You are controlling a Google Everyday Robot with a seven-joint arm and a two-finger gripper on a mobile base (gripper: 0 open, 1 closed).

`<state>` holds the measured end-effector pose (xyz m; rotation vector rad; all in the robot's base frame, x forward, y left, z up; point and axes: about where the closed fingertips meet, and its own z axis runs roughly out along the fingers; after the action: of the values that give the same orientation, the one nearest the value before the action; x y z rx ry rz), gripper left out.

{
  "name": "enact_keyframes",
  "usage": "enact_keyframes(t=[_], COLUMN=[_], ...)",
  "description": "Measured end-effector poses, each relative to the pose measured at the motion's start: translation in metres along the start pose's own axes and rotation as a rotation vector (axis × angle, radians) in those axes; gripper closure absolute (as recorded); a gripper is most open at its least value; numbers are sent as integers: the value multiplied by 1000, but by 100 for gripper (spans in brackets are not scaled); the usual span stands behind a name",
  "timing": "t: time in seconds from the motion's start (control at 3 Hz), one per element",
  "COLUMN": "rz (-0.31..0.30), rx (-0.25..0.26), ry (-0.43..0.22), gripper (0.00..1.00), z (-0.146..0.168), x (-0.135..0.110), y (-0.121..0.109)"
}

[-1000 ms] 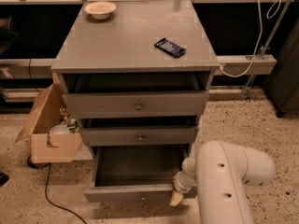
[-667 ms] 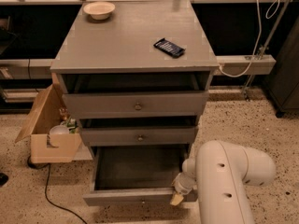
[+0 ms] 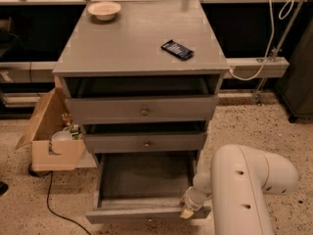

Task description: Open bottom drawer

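Note:
The grey cabinet (image 3: 137, 48) has three drawers. The bottom drawer (image 3: 142, 180) stands pulled far out, its inside dark and bare, its front panel (image 3: 137, 213) at the lower edge of the view. Its knob is visible. The middle drawer (image 3: 145, 142) and the top drawer (image 3: 143, 109) stand slightly out, each with a small round knob. My gripper (image 3: 188, 210) is at the right end of the bottom drawer's front panel, touching or just above its rim. The white arm (image 3: 244, 190) fills the lower right.
A beige bowl (image 3: 104, 10) and a dark flat packet (image 3: 177, 49) lie on the cabinet top. An open cardboard box (image 3: 51, 131) with a cup and small items stands left of the cabinet. A black cable (image 3: 54, 204) runs over the speckled floor.

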<state>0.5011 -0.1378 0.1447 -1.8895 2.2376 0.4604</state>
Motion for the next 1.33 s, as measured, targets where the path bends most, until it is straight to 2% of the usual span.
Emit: enact_keyframes(t=[0.33, 0.67, 1.0, 1.33], rz=[0, -1, -8, 8], rx=[0, 2, 29, 100], ry=[0, -3, -44, -80], gripper=[0, 0, 0, 0], z=[0, -2, -21, -73], x=[0, 0, 6, 17], y=[0, 1, 7, 14])
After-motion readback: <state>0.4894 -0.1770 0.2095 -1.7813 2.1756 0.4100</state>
